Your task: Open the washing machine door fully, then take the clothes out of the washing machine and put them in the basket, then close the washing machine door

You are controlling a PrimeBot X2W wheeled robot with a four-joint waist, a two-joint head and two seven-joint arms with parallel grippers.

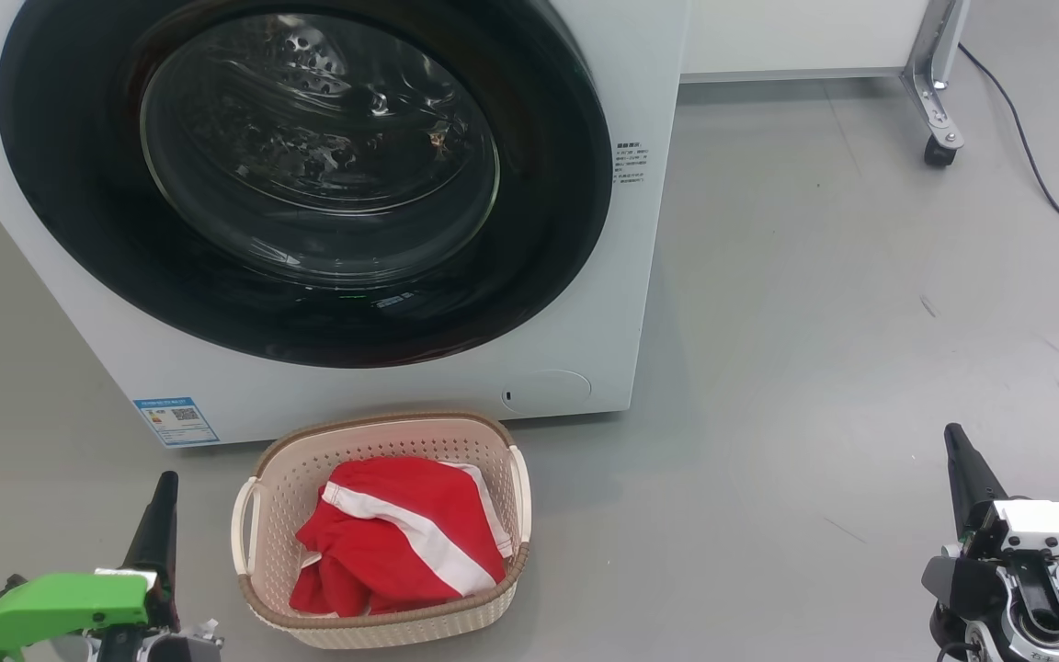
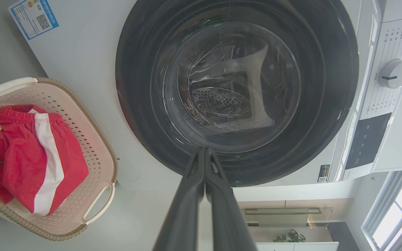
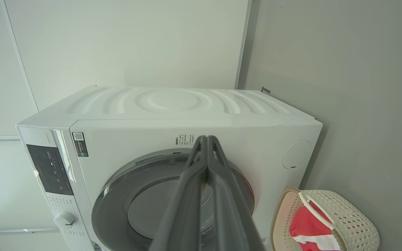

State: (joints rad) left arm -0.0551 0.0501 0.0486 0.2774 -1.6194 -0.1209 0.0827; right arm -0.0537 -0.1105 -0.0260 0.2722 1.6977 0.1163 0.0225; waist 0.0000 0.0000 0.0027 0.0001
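The white washing machine (image 1: 401,395) stands ahead with its black-rimmed glass door (image 1: 309,175) flat against the front, closed. Through the glass I see bare steel drum. The red clothes (image 1: 401,542) with white bands lie in the cream basket (image 1: 249,510) on the floor just below the door. My left gripper (image 1: 165,483) is at the lower left, left of the basket, fingers pressed together and empty. My right gripper (image 1: 955,437) is at the lower right, well away from the basket, also shut and empty. The left wrist view shows the door (image 2: 236,87) and the basket (image 2: 96,153).
Grey floor (image 1: 814,322) spreads to the right of the machine. A metal frame leg on a caster (image 1: 939,147) stands at the back right, with a dark cable (image 1: 1044,193) running along the floor beside it.
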